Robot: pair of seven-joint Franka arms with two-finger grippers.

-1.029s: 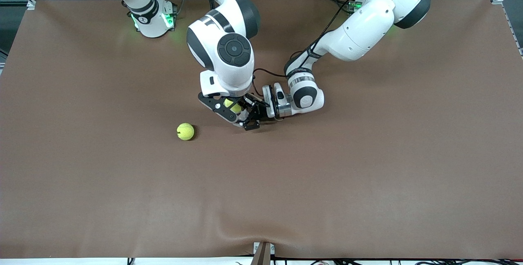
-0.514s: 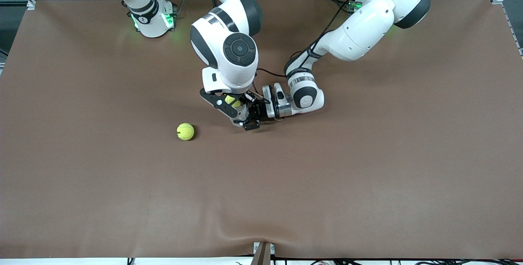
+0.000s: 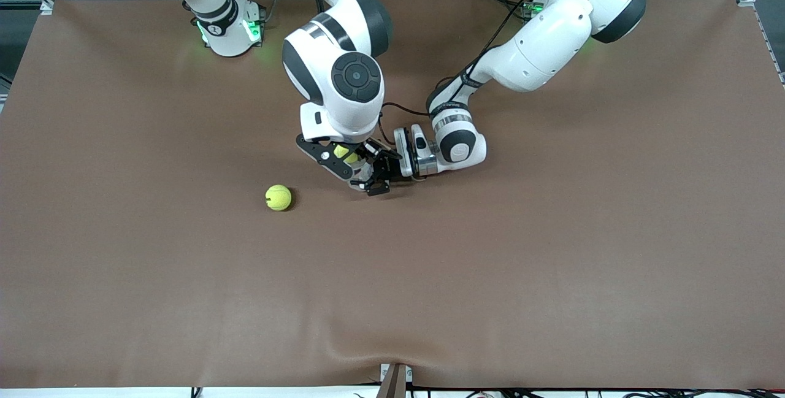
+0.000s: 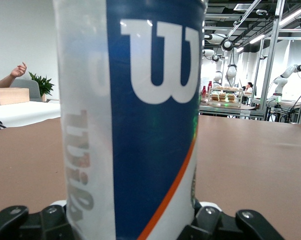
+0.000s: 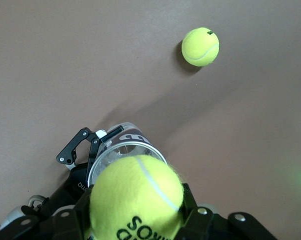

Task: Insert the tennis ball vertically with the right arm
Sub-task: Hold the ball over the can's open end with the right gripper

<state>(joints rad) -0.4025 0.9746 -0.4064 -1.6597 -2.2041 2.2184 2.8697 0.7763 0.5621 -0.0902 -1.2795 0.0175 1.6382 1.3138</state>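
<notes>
A yellow tennis ball [image 5: 136, 197] sits between the fingers of my right gripper [image 5: 135, 212], which is shut on it. The ball hangs just above the open mouth of a clear tube-shaped can [image 5: 121, 146]. In the front view the held tennis ball [image 3: 343, 152] and the right gripper [image 3: 346, 159] are at mid-table. My left gripper [image 4: 130, 227] is shut on the upright can [image 4: 140, 125], which has a blue label and an orange stripe. In the front view the left gripper [image 3: 370, 171] reaches in from the left arm's end.
A second tennis ball [image 3: 278, 197] lies loose on the brown table [image 3: 552, 251], nearer the front camera and toward the right arm's end; it also shows in the right wrist view as the loose ball [image 5: 200, 46].
The right gripper with its ball has shifted slightly over the can's mouth. The left arm, the can and the loose ball have not moved.
</notes>
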